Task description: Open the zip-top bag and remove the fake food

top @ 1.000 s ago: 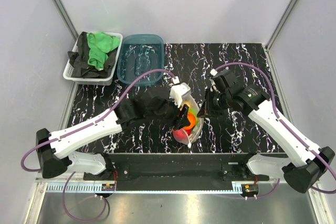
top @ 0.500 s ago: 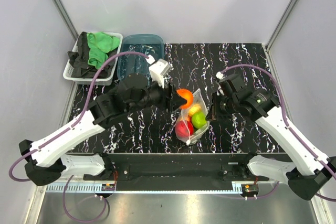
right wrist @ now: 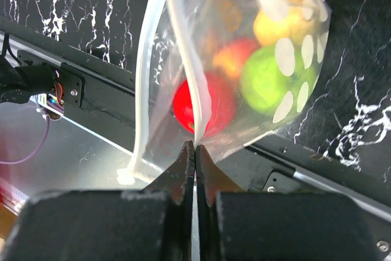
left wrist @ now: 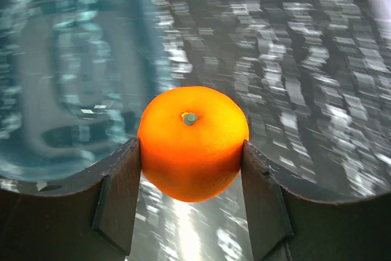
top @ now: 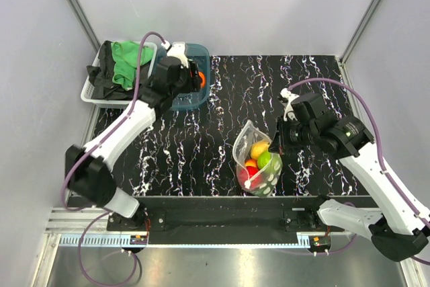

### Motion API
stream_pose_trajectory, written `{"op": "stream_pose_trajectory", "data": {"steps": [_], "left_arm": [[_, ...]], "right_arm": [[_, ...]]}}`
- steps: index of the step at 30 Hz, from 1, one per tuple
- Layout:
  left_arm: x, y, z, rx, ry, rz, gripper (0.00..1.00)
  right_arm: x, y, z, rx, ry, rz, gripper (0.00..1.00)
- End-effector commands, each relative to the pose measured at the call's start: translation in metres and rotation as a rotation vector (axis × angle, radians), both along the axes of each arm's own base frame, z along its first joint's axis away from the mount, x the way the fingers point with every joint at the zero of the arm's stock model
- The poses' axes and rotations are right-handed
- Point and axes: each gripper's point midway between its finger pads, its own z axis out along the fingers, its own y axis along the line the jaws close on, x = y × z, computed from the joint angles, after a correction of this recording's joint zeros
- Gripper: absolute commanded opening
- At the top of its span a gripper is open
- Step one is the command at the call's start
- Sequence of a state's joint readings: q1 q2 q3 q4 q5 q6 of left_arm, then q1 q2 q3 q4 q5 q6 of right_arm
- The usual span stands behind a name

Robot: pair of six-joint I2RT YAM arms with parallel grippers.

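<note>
Left end effector (top: 189, 77) is clamped on the orange (left wrist: 193, 142) above the teal tub's (top: 199, 50) rim. Right end effector (right wrist: 194, 151) pinches the zip-top bag (top: 250, 140) well away from the tub. That thin grip might slip and dump the fruit (top: 263, 160).

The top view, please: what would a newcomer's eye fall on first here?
The bright orange pinched in the left gripper, at the edge of the teal tub in the far left of the table. Next, the clear dotted bag near the front edge, its rim clamped by the right gripper, with red, yellow and lime-green fruit inside.
</note>
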State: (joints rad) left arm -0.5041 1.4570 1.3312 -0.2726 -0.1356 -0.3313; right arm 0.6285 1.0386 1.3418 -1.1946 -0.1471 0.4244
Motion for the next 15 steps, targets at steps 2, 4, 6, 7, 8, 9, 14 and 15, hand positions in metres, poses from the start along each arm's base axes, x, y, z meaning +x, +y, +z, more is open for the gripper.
{"op": "stream_pose_trajectory", "data": {"steps": [2, 4, 6, 7, 8, 9, 14, 15], "left_arm": [[0.069, 0.024, -0.017, 0.064, -0.085, 0.059, 0.00], [0.086, 0.028, -0.047, 0.115, -0.051, 0.060, 0.00], [0.100, 0.028, -0.061, 0.131, -0.051, 0.054, 0.00], [0.107, 0.028, -0.081, 0.147, -0.022, 0.055, 0.00], [0.111, 0.029, -0.088, 0.153, -0.020, 0.061, 0.00], [0.114, 0.029, -0.095, 0.160, -0.008, 0.060, 0.00], [0.127, 0.030, -0.143, 0.189, 0.054, 0.061, 0.00], [0.128, 0.029, -0.147, 0.186, 0.062, 0.058, 0.00]], "right_arm": [[0.009, 0.007, 0.014, 0.008, -0.068, 0.045, 0.00], [0.011, 0.009, 0.013, 0.014, -0.059, 0.046, 0.00], [0.011, 0.011, 0.013, 0.016, -0.056, 0.052, 0.00], [0.012, 0.011, 0.013, 0.013, -0.054, 0.046, 0.00], [0.013, 0.010, 0.011, 0.007, -0.054, 0.039, 0.00], [0.013, 0.010, 0.011, 0.009, -0.049, 0.032, 0.00], [0.013, 0.007, 0.016, 0.008, -0.061, 0.022, 0.00], [0.012, 0.007, 0.016, 0.008, -0.060, 0.021, 0.00]]}}
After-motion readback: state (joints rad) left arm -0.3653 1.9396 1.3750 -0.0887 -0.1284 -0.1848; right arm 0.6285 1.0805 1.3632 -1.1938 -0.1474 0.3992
